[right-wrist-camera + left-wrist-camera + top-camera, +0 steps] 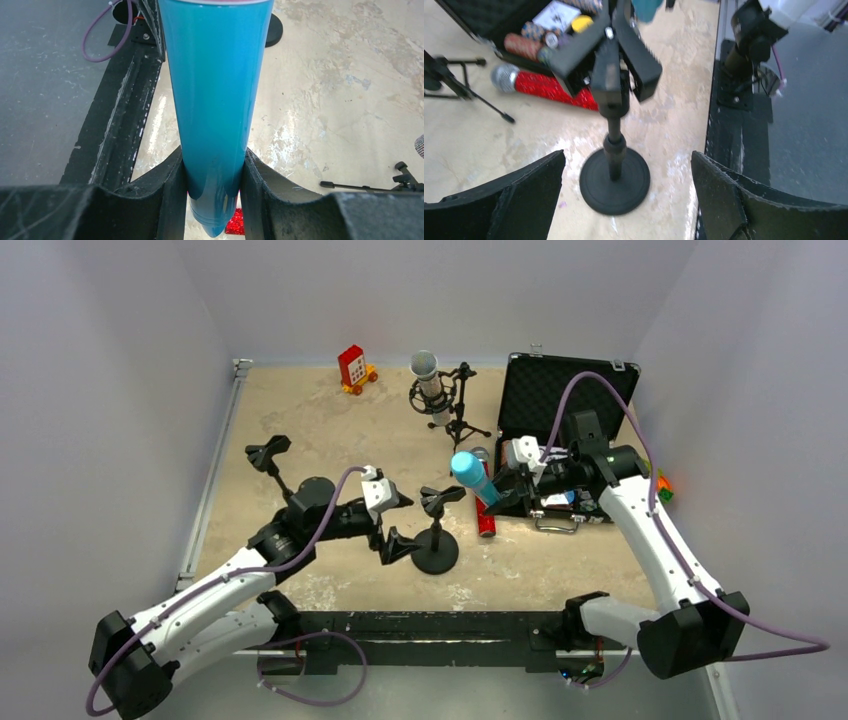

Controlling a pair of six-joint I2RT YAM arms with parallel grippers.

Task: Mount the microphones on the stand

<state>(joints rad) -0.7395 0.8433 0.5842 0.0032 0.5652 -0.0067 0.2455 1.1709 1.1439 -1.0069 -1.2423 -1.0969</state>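
Above the surface [300, 440], at frame centre, the left end effector [628, 160] is standing open just left of the round-base stand [436, 540]. Centre-right, the right end effector [214, 170] is gripping the light blue microphone [215, 90]. The red-glitter microphone [549, 87] is lying just below it, and the silver-glitter microphone [430, 380] is sitting in a tripod stand [462, 425] at upper centre.

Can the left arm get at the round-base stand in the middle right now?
Probably yes. The left end effector is open and empty, and the round-base stand sits just ahead of its spread fingers, with nothing in between.
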